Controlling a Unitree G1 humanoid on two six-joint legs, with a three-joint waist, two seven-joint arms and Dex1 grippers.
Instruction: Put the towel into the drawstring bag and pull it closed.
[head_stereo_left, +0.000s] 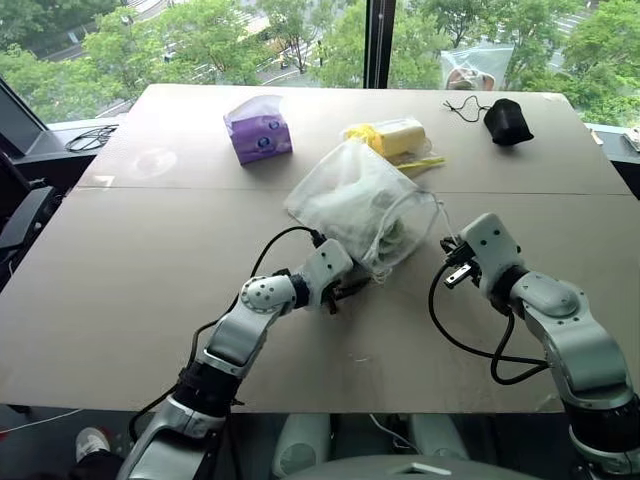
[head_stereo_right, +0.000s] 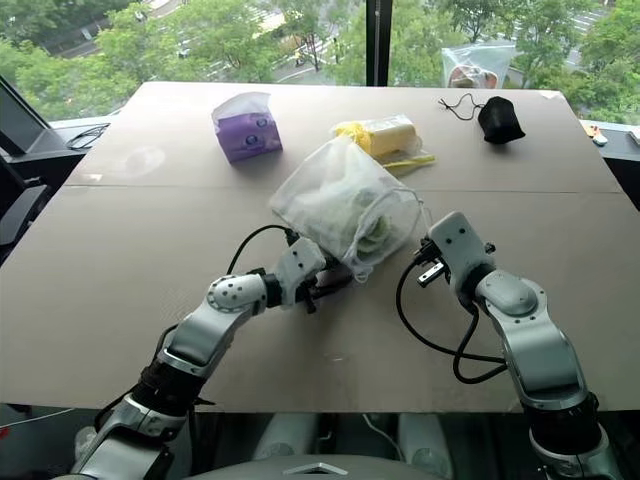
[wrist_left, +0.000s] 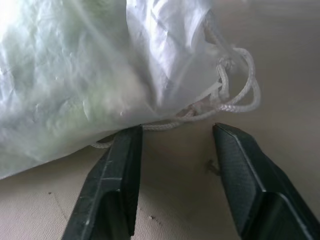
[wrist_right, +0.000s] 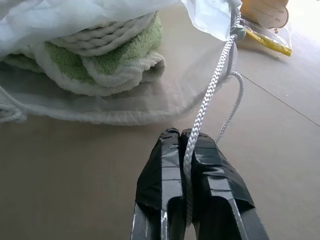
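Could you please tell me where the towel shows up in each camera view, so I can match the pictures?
Left eye view: towel inside the drawstring bag, centre.
Right eye view: towel at the bag's near end, centre.
Left wrist view: green blur through the fabric.
Right wrist view: towel in the bag's mouth.
Shared landmark: the white cord.

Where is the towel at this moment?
The towel lies inside the drawstring bag near its open mouth, mid-table between the two grippers, with the yellow packet just behind the bag.
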